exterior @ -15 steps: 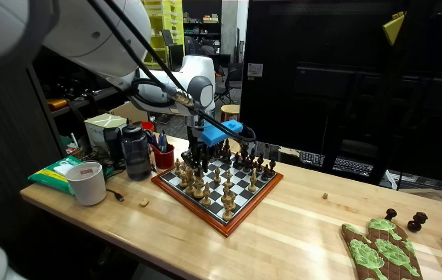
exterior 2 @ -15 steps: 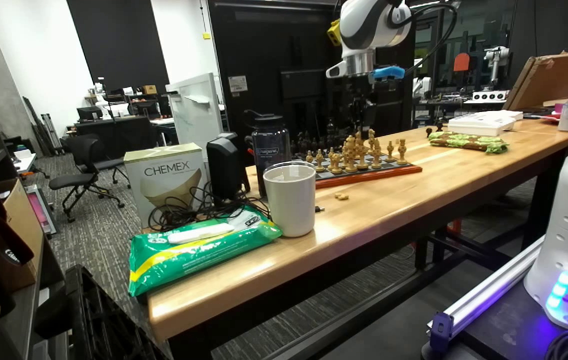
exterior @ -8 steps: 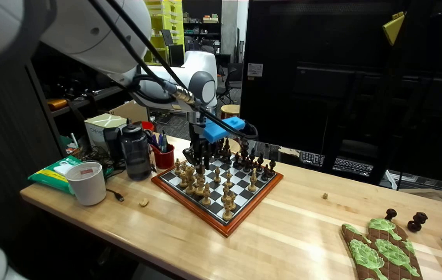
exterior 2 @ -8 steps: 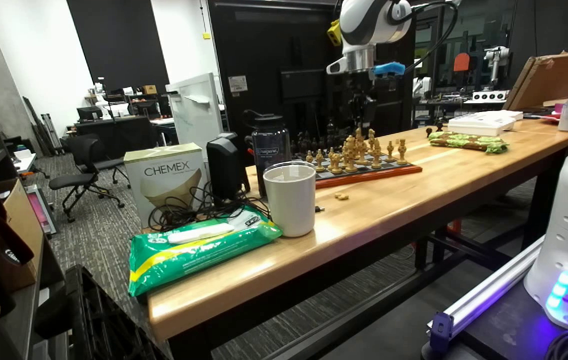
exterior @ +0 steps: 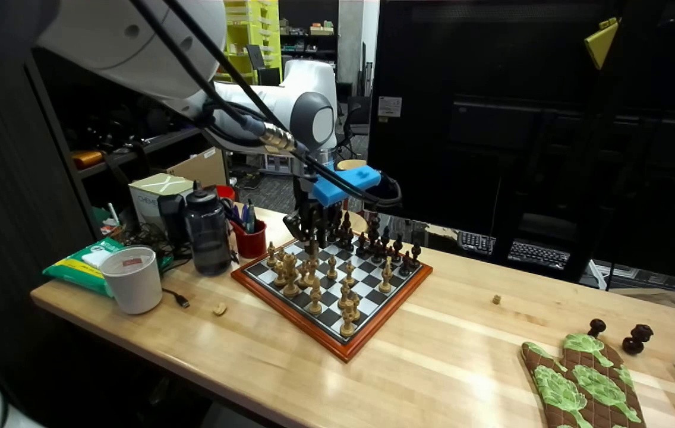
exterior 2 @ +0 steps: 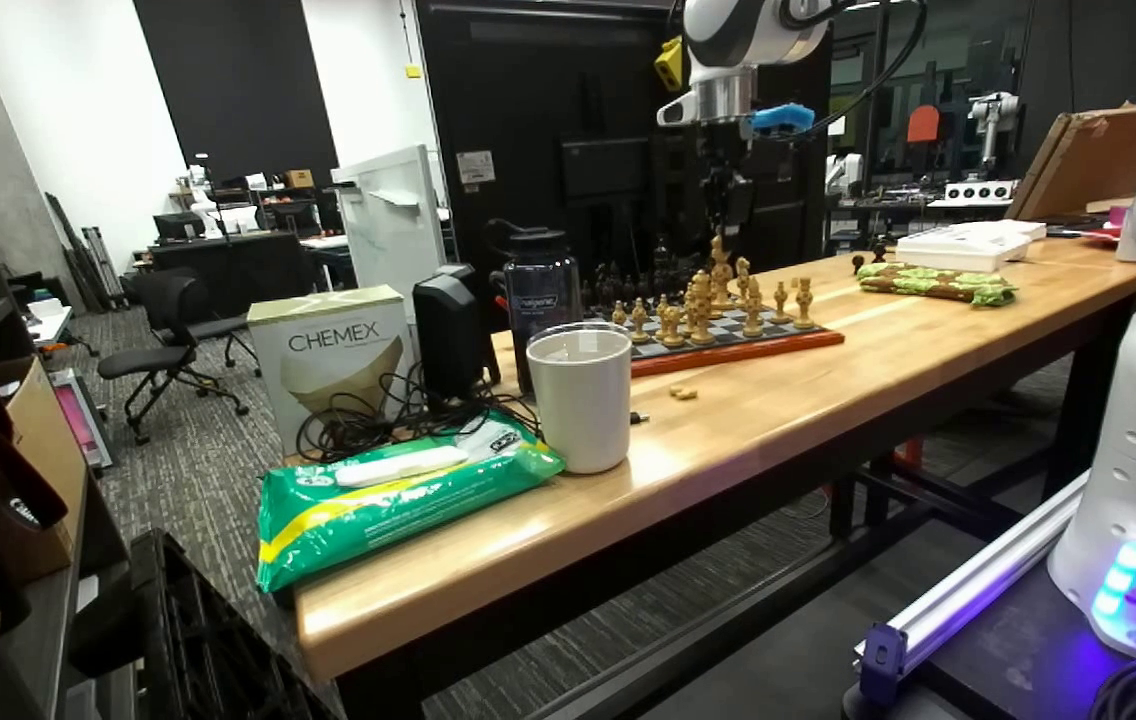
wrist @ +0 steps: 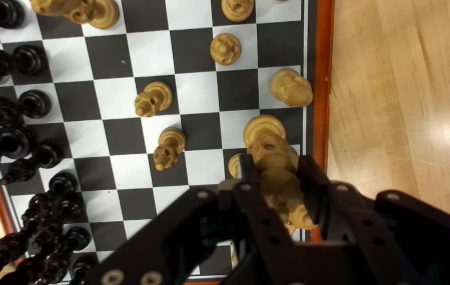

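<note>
raised since a second ago, the black two-fingered gripper (wrist: 276,164) has drawn a tall, tan, carved, wood-like chess piece (exterior 2: 720,272) up with it. its jaws stand only a little apart, pinching the piece's upper part, with the round base seemingly lifted off the black-and-white checkered board (wrist: 239,90), near its edge. likely light and stiff, the piece should not squash, though a smooth finish could let it twist and thin carving might chip; the thicker middle looks the surest hold. low down, a round-topped tan carved piece (wrist: 290,88) and a half-hidden tan piece (wrist: 233,165) stand close, so room seems freer above their heads. past the red-brown wooden frame (exterior: 290,312) stretches the pale wooden tabletop (exterior: 420,356).
</note>
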`<move>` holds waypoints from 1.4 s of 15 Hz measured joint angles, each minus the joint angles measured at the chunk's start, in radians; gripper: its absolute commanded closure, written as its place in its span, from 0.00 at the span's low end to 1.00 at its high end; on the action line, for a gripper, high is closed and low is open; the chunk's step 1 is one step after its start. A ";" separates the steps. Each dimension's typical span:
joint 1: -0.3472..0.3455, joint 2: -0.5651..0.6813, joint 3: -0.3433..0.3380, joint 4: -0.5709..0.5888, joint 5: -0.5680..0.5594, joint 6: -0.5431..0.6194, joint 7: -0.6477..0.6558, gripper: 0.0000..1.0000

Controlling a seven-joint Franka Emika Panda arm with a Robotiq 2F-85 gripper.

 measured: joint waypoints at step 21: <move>-0.013 -0.013 -0.001 0.089 0.034 -0.056 0.437 0.92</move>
